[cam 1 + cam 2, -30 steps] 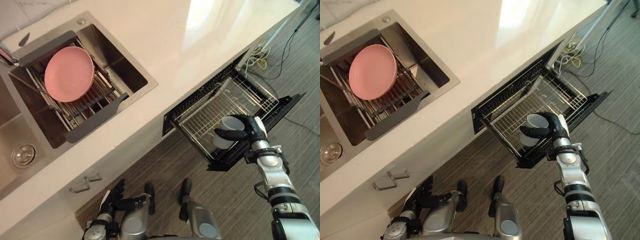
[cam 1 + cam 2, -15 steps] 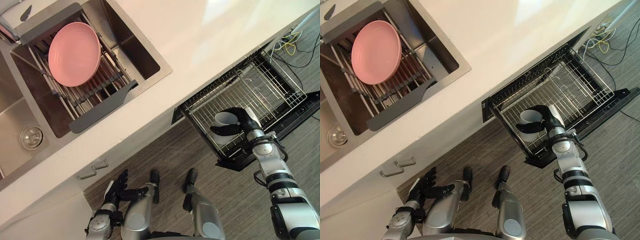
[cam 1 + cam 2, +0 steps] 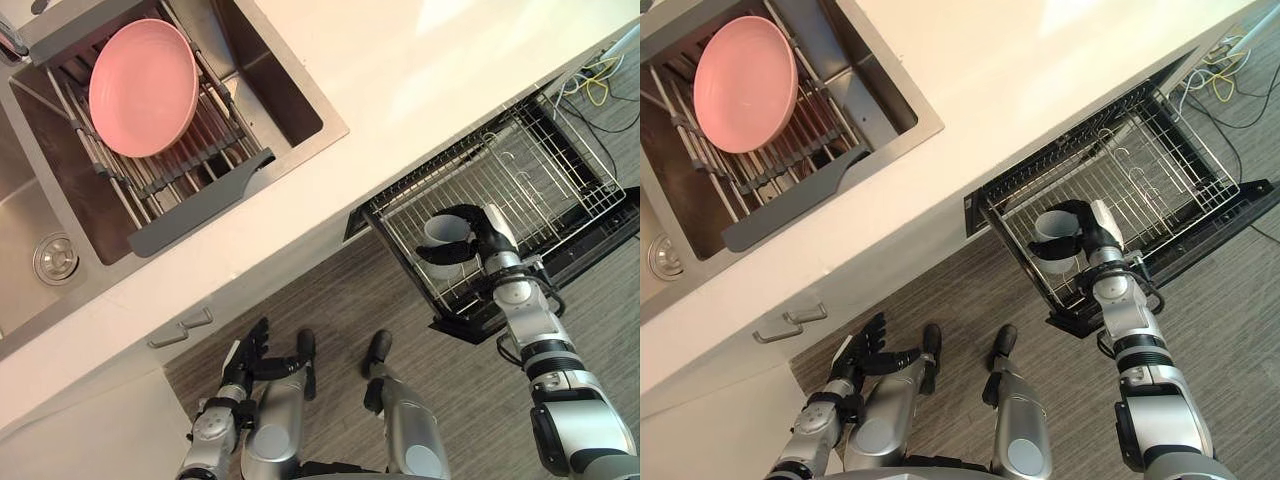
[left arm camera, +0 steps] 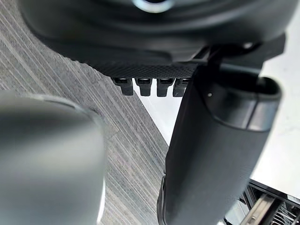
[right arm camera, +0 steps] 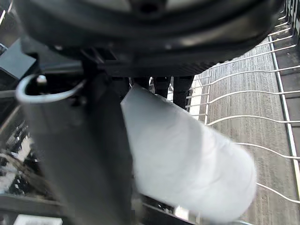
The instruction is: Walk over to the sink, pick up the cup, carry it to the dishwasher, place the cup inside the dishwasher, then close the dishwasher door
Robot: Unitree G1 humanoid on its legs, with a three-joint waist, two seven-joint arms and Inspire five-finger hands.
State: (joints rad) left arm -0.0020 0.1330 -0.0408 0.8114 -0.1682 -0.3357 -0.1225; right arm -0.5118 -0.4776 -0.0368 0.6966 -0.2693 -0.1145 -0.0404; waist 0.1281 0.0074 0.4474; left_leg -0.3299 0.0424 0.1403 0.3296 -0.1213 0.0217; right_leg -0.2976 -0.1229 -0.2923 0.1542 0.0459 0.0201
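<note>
White countertop (image 3: 420, 90) runs across the far side. Steel sink (image 3: 285, 90) is set into it at left. Dishwasher door (image 3: 595, 248) hangs open under the counter at right, with the wire rack (image 3: 545, 175) pulled out over it. Pink plate (image 3: 142, 88) leans in the sink's drainer (image 3: 195, 200), not part of this job.

Left hand (image 3: 250, 352) sits low at near left, fingers straight and spread, holding nothing, well apart from the dishwasher.

Right hand (image 3: 488, 232) is over the rack's near-left corner, fingers and thumb curled round the cup (image 3: 443, 232). Cup is mouth up with its long axis roughly upright. It lies left of the palm, directly above the rack wires. Can't tell whether its base touches the wires.

My read: this is the placing step. Next move needs a straight drop, then the fingers uncurl and back off to the right. Door not yet closed.
</note>
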